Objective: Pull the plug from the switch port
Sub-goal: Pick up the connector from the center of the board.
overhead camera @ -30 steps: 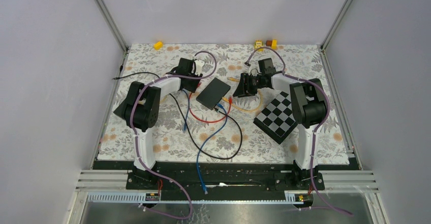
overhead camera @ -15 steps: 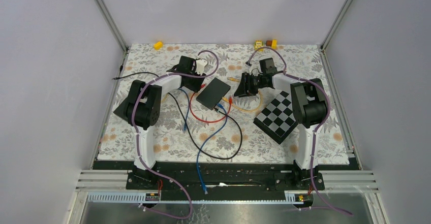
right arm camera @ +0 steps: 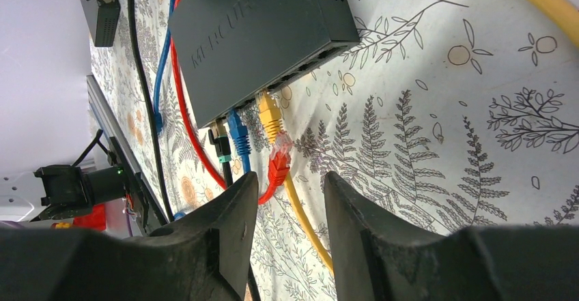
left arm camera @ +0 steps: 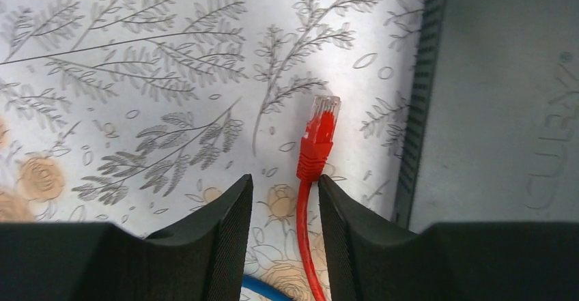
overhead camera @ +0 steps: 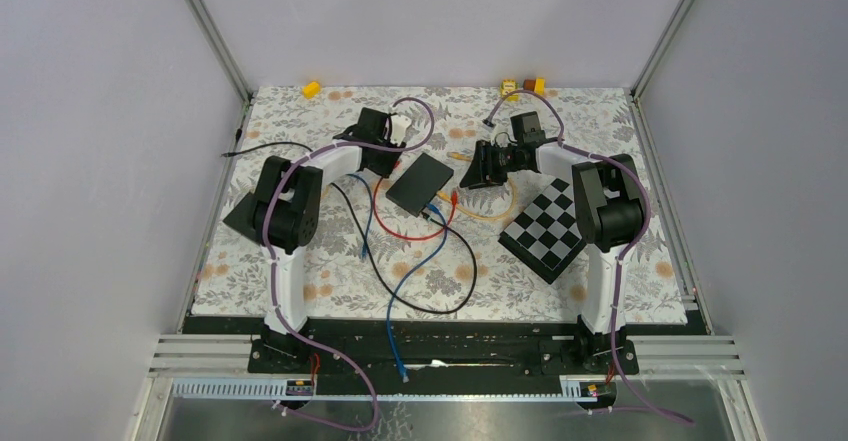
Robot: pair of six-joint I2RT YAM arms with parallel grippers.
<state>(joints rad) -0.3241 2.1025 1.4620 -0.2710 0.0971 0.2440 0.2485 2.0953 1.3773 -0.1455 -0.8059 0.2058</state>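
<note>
The black switch (overhead camera: 420,182) lies mid-table; it also shows in the left wrist view (left arm camera: 498,96) and the right wrist view (right arm camera: 259,35). In the right wrist view a yellow plug (right arm camera: 270,115), a blue plug (right arm camera: 237,132) and a black plug (right arm camera: 220,142) sit in its ports. A red plug (right arm camera: 278,164) lies loose on the cloth just outside them. My right gripper (right arm camera: 290,198) is open and empty, short of the plugs. My left gripper (left arm camera: 285,188) is open on the switch's other side. Another loose red plug (left arm camera: 319,137) lies ahead of it, its cable running between the fingers.
A checkered board (overhead camera: 545,226) lies by the right arm. Red, blue and black cables (overhead camera: 430,261) loop over the flowered cloth in front of the switch. A yellow cable (overhead camera: 490,211) curves toward the board. Small yellow blocks (overhead camera: 312,89) sit at the back edge.
My left gripper has shifted a little toward the back and right beside the switch. My right gripper has barely moved. The switch and plugs stay put.
</note>
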